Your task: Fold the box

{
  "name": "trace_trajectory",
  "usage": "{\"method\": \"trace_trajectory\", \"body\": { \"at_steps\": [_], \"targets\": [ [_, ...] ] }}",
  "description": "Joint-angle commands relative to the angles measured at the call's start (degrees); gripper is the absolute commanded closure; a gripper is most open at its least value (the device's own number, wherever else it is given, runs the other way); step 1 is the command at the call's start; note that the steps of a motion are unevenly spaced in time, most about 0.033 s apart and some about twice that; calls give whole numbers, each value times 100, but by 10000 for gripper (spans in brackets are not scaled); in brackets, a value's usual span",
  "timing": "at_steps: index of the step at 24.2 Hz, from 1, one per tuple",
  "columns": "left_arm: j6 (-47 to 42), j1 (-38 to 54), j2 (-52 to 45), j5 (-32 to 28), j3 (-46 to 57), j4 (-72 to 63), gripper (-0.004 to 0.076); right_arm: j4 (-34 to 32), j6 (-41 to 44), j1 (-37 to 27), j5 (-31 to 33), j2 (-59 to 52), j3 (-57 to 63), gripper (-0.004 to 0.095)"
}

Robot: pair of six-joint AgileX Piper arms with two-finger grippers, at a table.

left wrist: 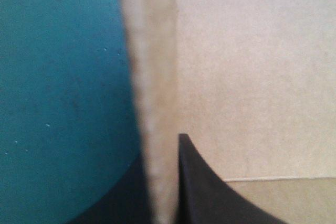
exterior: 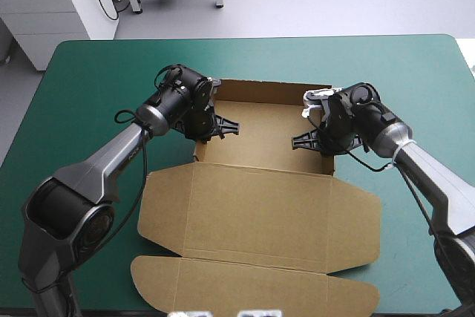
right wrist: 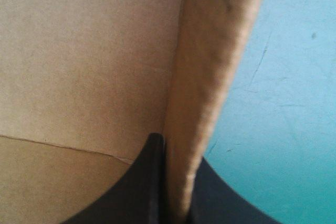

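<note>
Two box [exterior: 256, 202] walls gripped; teal-green cover [exterior: 96, 79]

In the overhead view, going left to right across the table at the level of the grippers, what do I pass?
Bare teal-green cover → left gripper, pinching the left wall of the box → the box's open floor → right gripper, pinching the right wall → bare cover again.
</note>
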Motion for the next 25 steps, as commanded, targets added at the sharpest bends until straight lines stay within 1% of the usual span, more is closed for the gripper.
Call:
{"method": "trace_trajectory", "body": {
  "at_steps": [1, 3, 7, 9, 10, 11, 14, 16, 17, 18, 19, 21, 25],
  "targets": [
    [40, 18, -315, 266, -83, 178, 732, 311, -544, 48, -43, -236, 45, 928],
    [40, 74, -292, 266, 12, -115, 732, 370, -556, 48, -122, -236, 45, 928],
    [103, 83, -233, 266, 53, -261, 732, 413, -433, 48, -122, -236, 45, 925],
    [186, 83, -233, 266, 53, -251, 730, 485, -419, 48, -109, -236, 45, 902],
    [211, 83, -233, 266, 53, -251, 704, 571, -419, 48, -109, -236, 45, 833],
    [211, 83, -233, 266, 53, -264, 681, 585, -419, 48, -109, -236, 45, 791],
    [286, 83, -233, 275, 53, -405, 547, 596, -363, 48, -88, -236, 45, 600],
    [336, 87, -233, 275, 36, -447, 412, 596, -304, 48, -104, -236, 35, 439],
    [349, 87, -233, 275, 25, -459, 344, 596, -276, 48, -151, -236, 34, 377],
    [377, 87, -233, 275, 13, -405, 287, 581, -188, 48, -203, -236, 21, 307],
    [381, 87, -233, 275, -16, -405, 246, 565, -121, 48, -249, -236, 21, 247],
    [507, 87, -233, 275, -107, -371, 222, 519, -31, 48, -272, -236, -55, 170],
    [1321, 87, -233, 275, -553, -50, 253, 362, 230, 48, -287, -236, -432, 157]
  ]
}}
